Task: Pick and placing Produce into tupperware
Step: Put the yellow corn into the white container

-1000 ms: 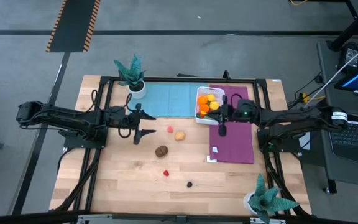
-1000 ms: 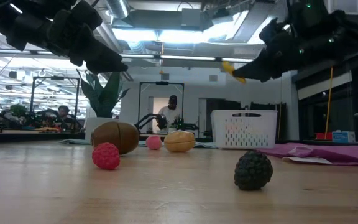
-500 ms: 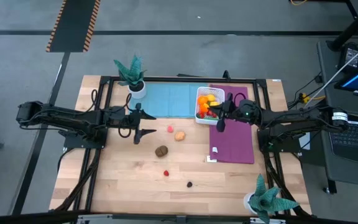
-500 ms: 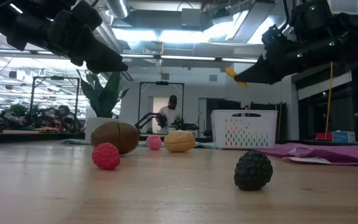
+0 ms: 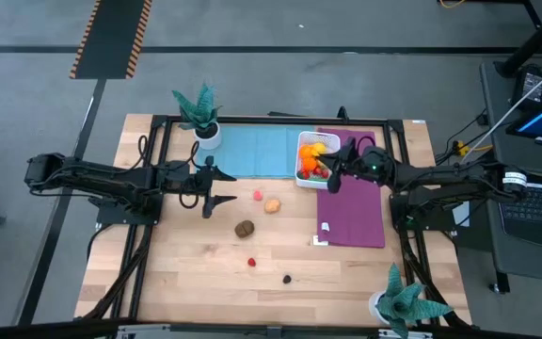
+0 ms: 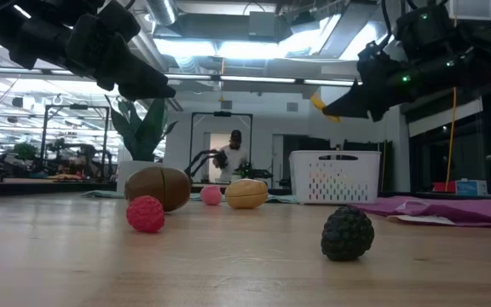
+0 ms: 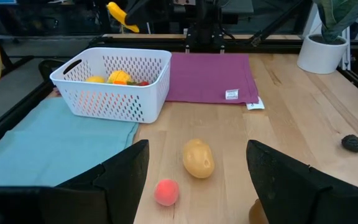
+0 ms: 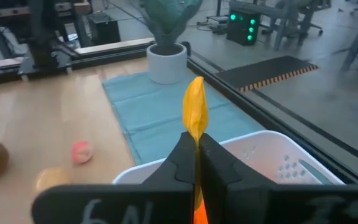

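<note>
The white tupperware (image 5: pixel 312 157) stands at the far middle, between the two mats, with orange, yellow and red produce in it. My right gripper (image 5: pixel 328 176) hangs over its right edge, shut on a thin yellow piece (image 8: pixel 195 106) that also shows in the low view (image 6: pixel 318 103). On the wood lie a pink ball (image 5: pixel 258 195), a tan piece (image 5: pixel 272 204), a brown piece (image 5: pixel 244 228), a red berry (image 5: pixel 250 263) and a dark berry (image 5: pixel 287 279). My left gripper (image 5: pixel 216 187) waits open, above the table, left of the pink ball. My right gripper pinches the yellow piece between its two fingers, at the piece's lower part (image 8: pixel 196 129). Its upper end sticks out past the fingertips. The fingers come about level from the table's right side. The piece is lifted clear, above the tupperware's rim (image 8: pixel 263 142).
A blue mat (image 5: pixel 257 151) lies left of the tupperware and a purple mat (image 5: pixel 356 198) right of it. Teal potted plants stand at the far left (image 5: pixel 199 111) and near right (image 5: pixel 403 299). A person (image 6: pixel 231 158) stands in the room beyond the table.
My right gripper has swung a little toward the table's far edge and the tupperware with the yellow piece, and has rolled somewhat about its own line. It stays shut on the piece.
</note>
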`<control>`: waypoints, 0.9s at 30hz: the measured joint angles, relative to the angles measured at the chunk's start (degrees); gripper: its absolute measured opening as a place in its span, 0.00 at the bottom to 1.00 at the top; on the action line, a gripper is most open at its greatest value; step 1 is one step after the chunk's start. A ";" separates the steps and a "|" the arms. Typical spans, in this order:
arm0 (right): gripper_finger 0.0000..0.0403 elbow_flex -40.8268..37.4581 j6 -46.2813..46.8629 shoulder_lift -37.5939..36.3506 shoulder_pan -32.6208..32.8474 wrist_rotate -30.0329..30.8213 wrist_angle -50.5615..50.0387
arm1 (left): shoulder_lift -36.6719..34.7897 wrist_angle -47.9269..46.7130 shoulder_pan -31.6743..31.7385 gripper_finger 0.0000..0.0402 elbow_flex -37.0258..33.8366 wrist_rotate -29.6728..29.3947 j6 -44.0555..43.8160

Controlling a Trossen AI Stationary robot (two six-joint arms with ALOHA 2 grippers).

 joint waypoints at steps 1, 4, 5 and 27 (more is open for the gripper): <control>0.02 0.00 0.20 0.00 -0.46 0.00 -0.05 | 0.00 0.00 0.00 0.65 0.00 0.00 0.00; 0.02 0.00 0.15 0.00 -1.64 -0.07 -0.51 | 0.00 0.00 0.00 0.65 0.00 0.00 0.02; 0.02 0.00 0.18 0.02 -2.09 -0.36 -0.61 | 0.00 0.00 0.00 0.65 0.00 0.00 0.02; 0.02 17.78 1.32 1.18 -6.85 -3.87 -38.43 | 0.00 -1.30 0.00 0.65 0.00 0.02 0.05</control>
